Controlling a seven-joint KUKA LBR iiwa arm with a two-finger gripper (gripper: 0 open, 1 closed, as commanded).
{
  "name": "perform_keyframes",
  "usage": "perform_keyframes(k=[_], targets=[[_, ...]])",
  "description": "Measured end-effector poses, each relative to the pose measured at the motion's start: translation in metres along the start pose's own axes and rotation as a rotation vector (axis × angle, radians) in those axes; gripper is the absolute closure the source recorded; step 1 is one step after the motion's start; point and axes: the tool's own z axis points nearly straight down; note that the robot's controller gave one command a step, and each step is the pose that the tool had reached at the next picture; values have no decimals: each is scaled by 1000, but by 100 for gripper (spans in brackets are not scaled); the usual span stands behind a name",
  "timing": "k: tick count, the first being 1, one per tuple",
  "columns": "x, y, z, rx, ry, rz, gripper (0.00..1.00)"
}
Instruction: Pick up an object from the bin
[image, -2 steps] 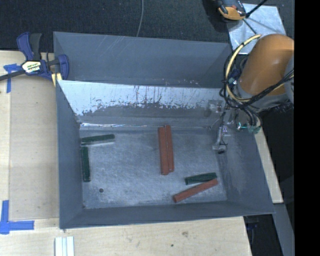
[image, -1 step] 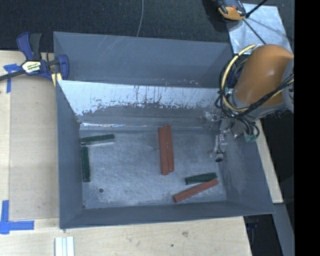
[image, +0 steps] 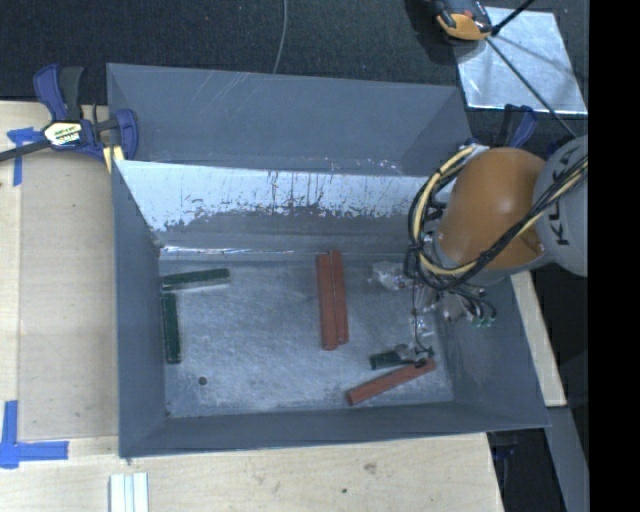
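Gripper (image: 418, 350) low at lower right of bin (image: 300, 425), at upper end of a slanted red-brown bar (image: 388, 383). Open or closed: cannot tell. Second red-brown bar (image: 333, 298) at centre, green bars (image: 172, 325) far left. Risk: a grasp at the bar's end may let it pivot and slip; front wall is near.

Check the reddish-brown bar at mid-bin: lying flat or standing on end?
Lying flat: the reddish-brown bar shows its whole length stretched along the bin floor.
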Motion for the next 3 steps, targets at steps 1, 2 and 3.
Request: perform_keyframes(k=[1,2,3], targets=[[7,37,4,-3,11,94,0],[44,25,23,-2,-2,59,0],[58,6,28,-1,1,-15,100]])
